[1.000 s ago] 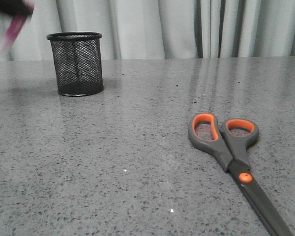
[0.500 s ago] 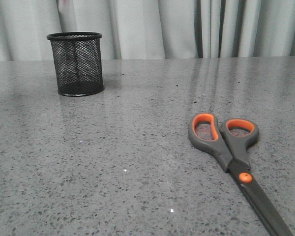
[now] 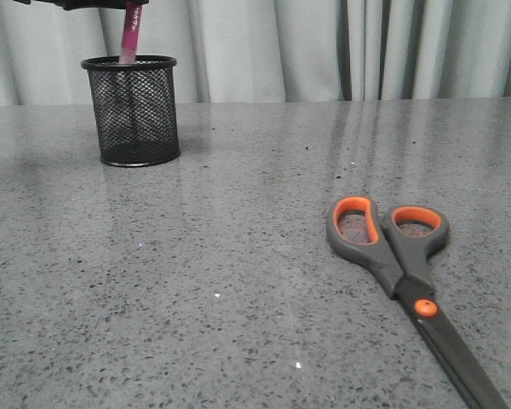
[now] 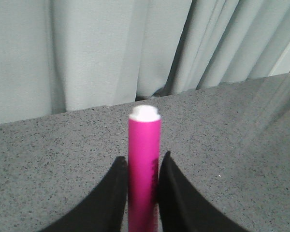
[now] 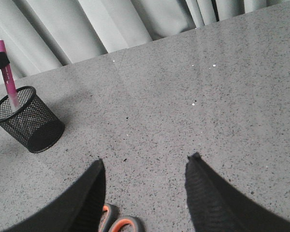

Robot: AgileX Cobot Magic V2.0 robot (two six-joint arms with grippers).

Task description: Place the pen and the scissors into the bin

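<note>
The pink pen (image 3: pixel 132 34) hangs upright over the black mesh bin (image 3: pixel 132 111) at the back left, with its lower end inside the rim. My left gripper (image 4: pixel 144 156) is opening around the pen (image 4: pixel 144 145); only its dark underside (image 3: pixel 94 3) shows at the top edge of the front view. The scissors (image 3: pixel 400 264) lie flat at the front right, handles toward the back. My right gripper (image 5: pixel 147 158) is open and empty above the scissors' handles (image 5: pixel 121 223), out of the front view. The right wrist view also shows the bin (image 5: pixel 29 123) and pen (image 5: pixel 7 72).
The grey speckled table (image 3: pixel 238 256) runs back to a pale curtain (image 3: pixel 324 51) behind its far edge. The bin stands close to that edge.
The pen and my left gripper came from the far left, rose over the bin, then came down; the pen's lower end now sits in the bin's mouth. The scissors have not moved.
</note>
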